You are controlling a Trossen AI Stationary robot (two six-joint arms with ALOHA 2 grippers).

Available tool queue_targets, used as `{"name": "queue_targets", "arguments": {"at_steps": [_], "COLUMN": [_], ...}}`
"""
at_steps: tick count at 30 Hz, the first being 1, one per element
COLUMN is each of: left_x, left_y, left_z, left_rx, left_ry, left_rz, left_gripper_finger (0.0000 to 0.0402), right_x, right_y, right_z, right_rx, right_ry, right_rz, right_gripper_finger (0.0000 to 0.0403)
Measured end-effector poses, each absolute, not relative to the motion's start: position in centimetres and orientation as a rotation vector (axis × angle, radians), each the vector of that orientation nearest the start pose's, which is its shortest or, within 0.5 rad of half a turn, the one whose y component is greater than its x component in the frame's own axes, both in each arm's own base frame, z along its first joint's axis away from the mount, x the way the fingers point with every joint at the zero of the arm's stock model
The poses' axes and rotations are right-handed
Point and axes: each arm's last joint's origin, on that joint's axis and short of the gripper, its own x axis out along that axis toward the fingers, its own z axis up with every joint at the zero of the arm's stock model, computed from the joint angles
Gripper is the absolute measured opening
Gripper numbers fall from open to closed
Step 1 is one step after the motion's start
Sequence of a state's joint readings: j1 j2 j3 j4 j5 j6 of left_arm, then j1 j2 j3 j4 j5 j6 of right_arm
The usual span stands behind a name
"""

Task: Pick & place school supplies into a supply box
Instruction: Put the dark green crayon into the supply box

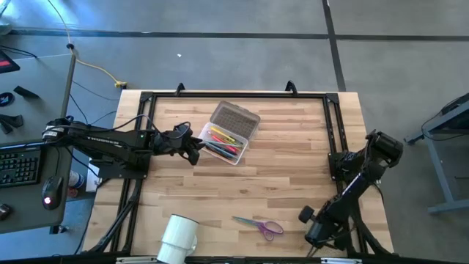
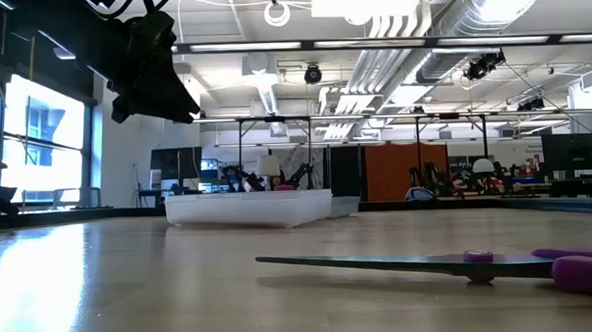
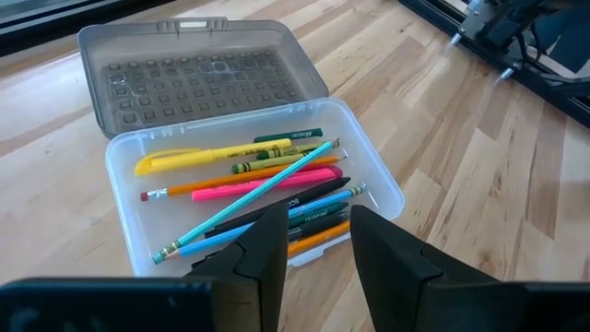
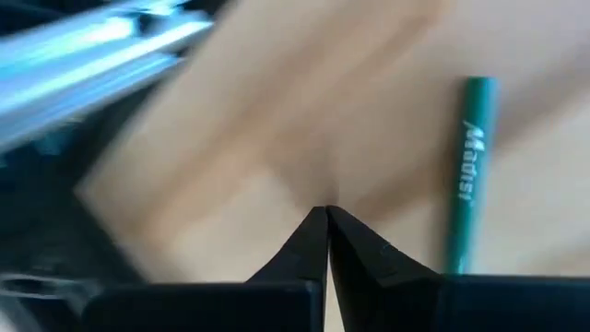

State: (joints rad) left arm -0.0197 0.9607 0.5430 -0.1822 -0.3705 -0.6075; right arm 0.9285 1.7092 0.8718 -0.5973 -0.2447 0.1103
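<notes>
The supply box [image 1: 229, 141] is set open near the tabletop's [image 1: 293, 176] far edge, pens and pencils [image 3: 258, 189] laid inside. The left gripper [image 1: 192, 147] is held spread beside it. The scissors [image 1: 260, 224] are left near the front edge. The right gripper [image 4: 326, 214], pressed together, is held empty near the front right corner, beside a green pencil [image 4: 468, 175].

Pale planked wooden table top [image 1: 293, 169], smooth with a soft sheen; clear glossy plastic rectangular supply box [image 3: 373, 171] with a translucent grey studded plastic lid [image 3: 198, 69]; purple-handled scissors [image 1: 258, 224] with smooth metal blades; matt black fingers [image 3: 387, 254]
</notes>
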Motion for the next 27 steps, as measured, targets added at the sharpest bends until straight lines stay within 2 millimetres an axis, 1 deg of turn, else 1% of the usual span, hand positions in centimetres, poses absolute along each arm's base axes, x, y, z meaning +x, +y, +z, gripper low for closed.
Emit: {"name": "queue_targets", "arguments": {"at_steps": [2, 4, 7, 9, 14, 16, 18, 20, 22, 25, 27], "left_x": [19.5, 19.5, 19.5, 19.5, 19.5, 19.5, 19.5, 19.5, 19.5, 19.5, 19.5], "left_y": [0.7, 0.7, 0.7, 0.7, 0.7, 0.7, 0.7, 0.7, 0.7, 0.7, 0.7], "left_z": [22.2, 22.2, 22.2, 22.2, 22.2, 22.2, 22.2, 22.2, 22.2, 22.2, 22.2], "left_rx": [-0.467, -0.467, -0.467, -0.467, -0.467, -0.467, -0.467, -0.467, -0.467, -0.467, -0.467], "left_ry": [0.467, 0.467, 0.467, 0.467, 0.467, 0.467, 0.467, 0.467, 0.467, 0.467, 0.467], "left_rz": [0.506, 0.506, 0.506, 0.506, 0.506, 0.506, 0.506, 0.506, 0.506, 0.506, 0.506], "left_gripper_finger": [0.0156, 0.0156, 0.0156, 0.0156, 0.0156, 0.0156, 0.0156, 0.0156, 0.0156, 0.0156, 0.0156], "right_x": [16.7, 17.4, 18.5, 19.1, 20.0, 20.7, 21.7, 23.0, 24.0, 25.5, 26.6], "right_y": [21.8, 20.9, 19.5, 18.7, 17.3, 16.9, 16.6, 16.1, 15.2, 12.8, 10.7], "right_z": [13.2, 13.9, 15.5, 16.9, 19.7, 20.5, 21.0, 21.3, 21.1, 20.3, 19.5], "right_rx": [-0.451, -0.496, -0.514, -0.489, -0.431, -0.472, -0.516, -0.520, -0.504, -0.437, -0.403], "right_ry": [1.439, 1.391, 1.287, 1.213, 1.061, 0.962, 0.855, 0.779, 0.772, 0.827, 0.873], "right_rz": [0.826, 0.742, 0.612, 0.585, 0.610, 0.563, 0.458, 0.344, 0.258, 0.078, -0.042], "right_gripper_finger": [0.0002, 0.0004, 0.0001, 0.0001, 0.0001, 0.0001, 0.0001, 0.0001, 0.0001, 0.0010, 0.0022]}}
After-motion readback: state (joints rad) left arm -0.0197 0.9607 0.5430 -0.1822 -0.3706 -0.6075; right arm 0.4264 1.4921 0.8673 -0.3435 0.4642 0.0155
